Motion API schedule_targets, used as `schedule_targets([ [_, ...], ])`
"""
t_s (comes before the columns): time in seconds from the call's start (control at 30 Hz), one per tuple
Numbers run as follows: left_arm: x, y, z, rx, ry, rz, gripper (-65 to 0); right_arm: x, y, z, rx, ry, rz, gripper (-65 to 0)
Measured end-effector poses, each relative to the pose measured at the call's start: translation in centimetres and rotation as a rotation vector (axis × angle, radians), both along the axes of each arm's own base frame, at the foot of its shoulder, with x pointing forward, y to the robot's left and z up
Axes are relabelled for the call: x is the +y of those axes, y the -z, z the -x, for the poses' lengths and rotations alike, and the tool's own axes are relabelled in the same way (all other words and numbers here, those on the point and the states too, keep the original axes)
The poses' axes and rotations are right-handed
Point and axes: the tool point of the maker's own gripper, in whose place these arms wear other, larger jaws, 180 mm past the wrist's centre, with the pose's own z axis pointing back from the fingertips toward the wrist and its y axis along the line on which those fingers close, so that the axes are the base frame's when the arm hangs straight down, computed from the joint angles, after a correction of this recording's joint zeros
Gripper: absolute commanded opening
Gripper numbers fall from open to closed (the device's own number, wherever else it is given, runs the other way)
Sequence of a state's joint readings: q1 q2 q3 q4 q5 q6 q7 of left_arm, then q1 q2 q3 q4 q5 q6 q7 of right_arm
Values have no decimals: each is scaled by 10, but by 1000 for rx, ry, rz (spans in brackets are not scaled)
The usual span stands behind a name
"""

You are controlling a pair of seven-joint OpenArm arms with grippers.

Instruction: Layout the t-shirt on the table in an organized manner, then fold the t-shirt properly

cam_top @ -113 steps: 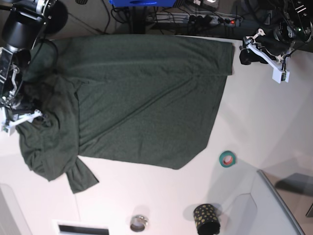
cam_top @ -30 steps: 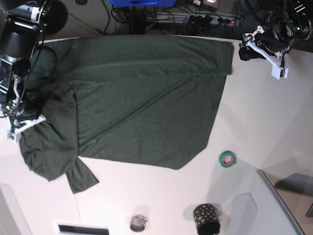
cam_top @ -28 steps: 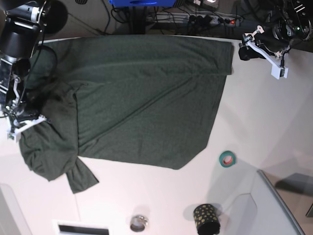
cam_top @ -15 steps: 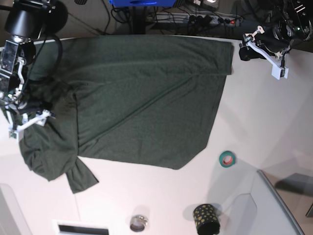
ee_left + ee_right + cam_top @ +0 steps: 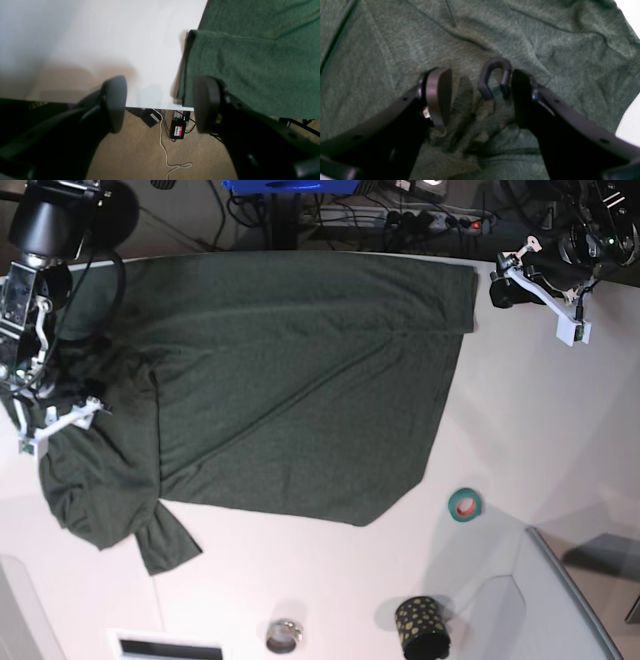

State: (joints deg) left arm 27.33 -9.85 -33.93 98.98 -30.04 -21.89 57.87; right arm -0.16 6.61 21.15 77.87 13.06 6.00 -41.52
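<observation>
**foldbot_fan:** T-shirt (image 5: 290, 380) status: dark green, spread over most of the white table (image 5: 520, 440), back edge along the table's far side. The end on the base view's left is bunched into rumpled folds, with a sleeve sticking out toward the near edge.

**gripnerd:** What about the grippers?

**foldbot_fan:** Right gripper (image 5: 477, 97) sits over that rumpled end, jaws apart with only creased fabric below them, nothing pinched. A small dark hook-shaped piece shows just inside one finger. Left gripper (image 5: 157, 102) is at the far corner on the other side, jaws wide and empty, straddling the table edge right beside the shirt's folded hem.

**gripnerd:** Other stuff on the table?

**foldbot_fan:** A teal tape roll (image 5: 464, 504), a black dotted cup (image 5: 421, 627), a small metal ring (image 5: 284, 636) and a grey bin (image 5: 560, 600) corner, all clear of the shirt.
</observation>
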Motion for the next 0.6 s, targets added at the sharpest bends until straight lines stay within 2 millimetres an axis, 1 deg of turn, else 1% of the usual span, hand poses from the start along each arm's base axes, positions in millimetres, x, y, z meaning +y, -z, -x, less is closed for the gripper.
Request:
schedule_targets([
  [0.1,0,0,0,-1,0,0,-252,2,17,9,48,7,-21,-291],
  [0.27,0,0,0,0,0,0,-252,1,32,16,66,17,-26,-291],
  [0.6,0,0,1,3,0,0,-252,1,31,15,63,18,-25,-297],
])
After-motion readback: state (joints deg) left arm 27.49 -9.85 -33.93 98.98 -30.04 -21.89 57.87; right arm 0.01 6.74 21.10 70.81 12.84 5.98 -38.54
